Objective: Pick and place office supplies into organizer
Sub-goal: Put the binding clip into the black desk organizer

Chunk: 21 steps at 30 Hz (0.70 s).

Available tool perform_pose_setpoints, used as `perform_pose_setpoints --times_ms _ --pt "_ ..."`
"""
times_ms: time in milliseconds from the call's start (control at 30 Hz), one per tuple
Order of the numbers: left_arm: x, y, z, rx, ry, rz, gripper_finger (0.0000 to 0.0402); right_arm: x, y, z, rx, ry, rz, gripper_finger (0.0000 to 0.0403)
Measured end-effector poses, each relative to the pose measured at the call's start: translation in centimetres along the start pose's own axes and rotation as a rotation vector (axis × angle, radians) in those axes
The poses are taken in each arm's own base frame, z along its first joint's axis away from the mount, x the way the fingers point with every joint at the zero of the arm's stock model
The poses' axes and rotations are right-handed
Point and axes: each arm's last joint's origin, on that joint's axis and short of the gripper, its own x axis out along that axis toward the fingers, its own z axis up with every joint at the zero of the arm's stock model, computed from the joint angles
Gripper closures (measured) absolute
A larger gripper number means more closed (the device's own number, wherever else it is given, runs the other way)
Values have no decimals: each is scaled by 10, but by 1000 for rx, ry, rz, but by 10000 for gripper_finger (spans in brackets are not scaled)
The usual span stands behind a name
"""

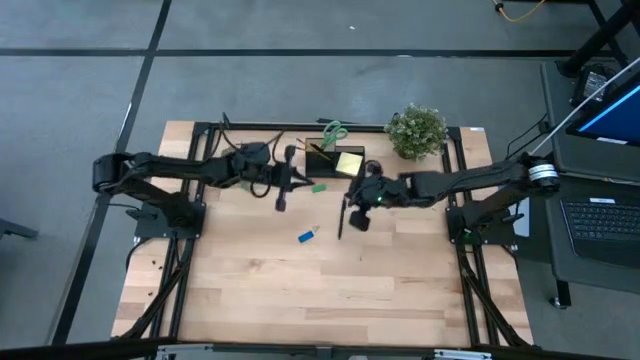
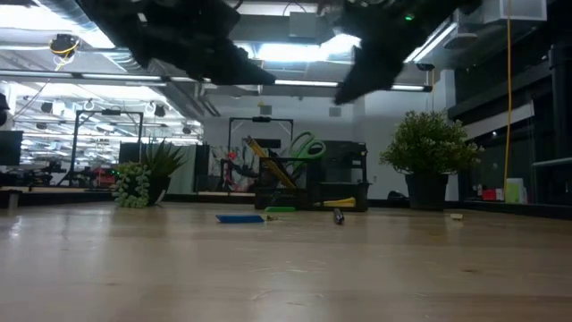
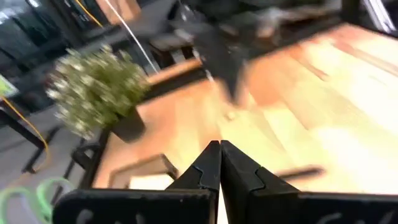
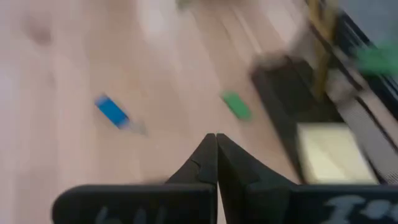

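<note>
left hand [image 1: 281, 203] pinched shut, empty, raised | right hand [image 1: 342, 228] pinched shut, empty | organizer [image 1: 333, 160] at worktop's back edge | blue eraser [image 1: 306, 236] lies between both hands, right hand nearer | green eraser [image 1: 318, 186] just before organizer

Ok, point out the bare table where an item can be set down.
Free: the wide front half of the table, nearer than the blue eraser. Crowded: the back strip around the organizer, green eraser and potted plant, where the left gripper and right gripper hang.
</note>
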Motion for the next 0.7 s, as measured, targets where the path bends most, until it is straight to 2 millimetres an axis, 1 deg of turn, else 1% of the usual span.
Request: perform_pose_setpoints --times_ms 67,133,233,300,367,567,700 --pt "-3 -7 3 2 25 -17 400 -12 -11 -4 -6 66 -12 398" --pt "-5 -13 5 1 43 -40 400 -22 -19 -11 -48 152 22 398" --pt "-5 -23 7 -3 64 -86 400 -33 -25 -17 -146 227 115 398" --pt "-5 -31 7 4 60 -112 400 -37 -26 -19 -217 252 140 398" --pt "-4 -42 2 6 69 -151 400 -38 -28 -23 -259 293 148 398" --pt "-6 -75 -3 60 -24 -286 400 -36 -29 -38 -251 465 159 398" --pt "-7 -83 -2 106 -82 -298 400 -33 -27 -44 -262 535 210 398"
